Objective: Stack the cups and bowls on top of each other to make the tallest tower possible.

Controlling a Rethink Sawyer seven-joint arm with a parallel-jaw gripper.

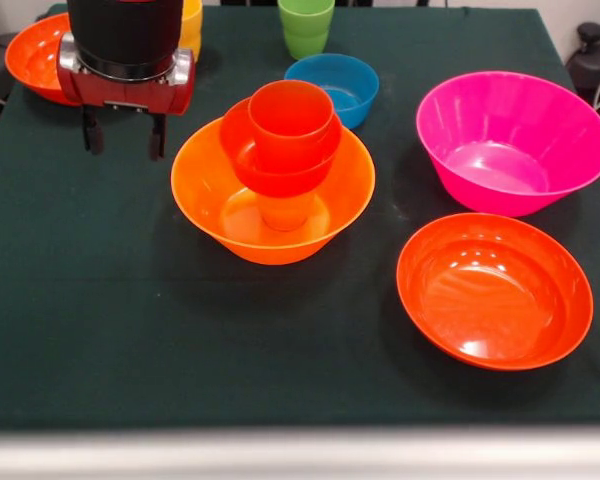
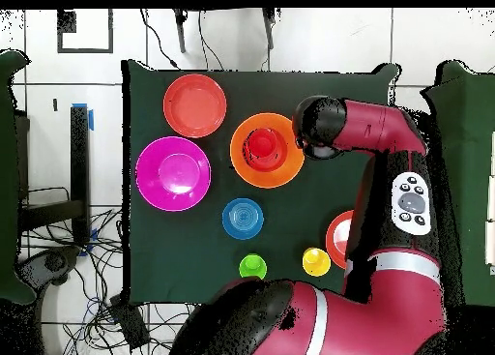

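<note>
A tower stands in the large orange bowl [image 1: 202,205]: an orange cup [image 1: 286,212] stands in it, a small red-orange bowl [image 1: 242,150] sits on the cup, and a red-orange cup [image 1: 291,118] sits in that bowl. My gripper [image 1: 125,133] is open and empty, just left of the orange bowl's rim and above the cloth. In the overhead view the tower [image 2: 261,144] sits in the orange bowl [image 2: 241,158], with the gripper [image 2: 314,131] beside it, its fingers hidden under the arm.
A small blue bowl [image 1: 332,88] and a green cup [image 1: 306,25] stand behind the tower. A yellow cup [image 1: 191,25] is partly hidden behind the gripper. A magenta bowl [image 1: 513,140] and a wide red-orange bowl [image 1: 494,290] stand right; another red-orange bowl [image 1: 32,58] is far left.
</note>
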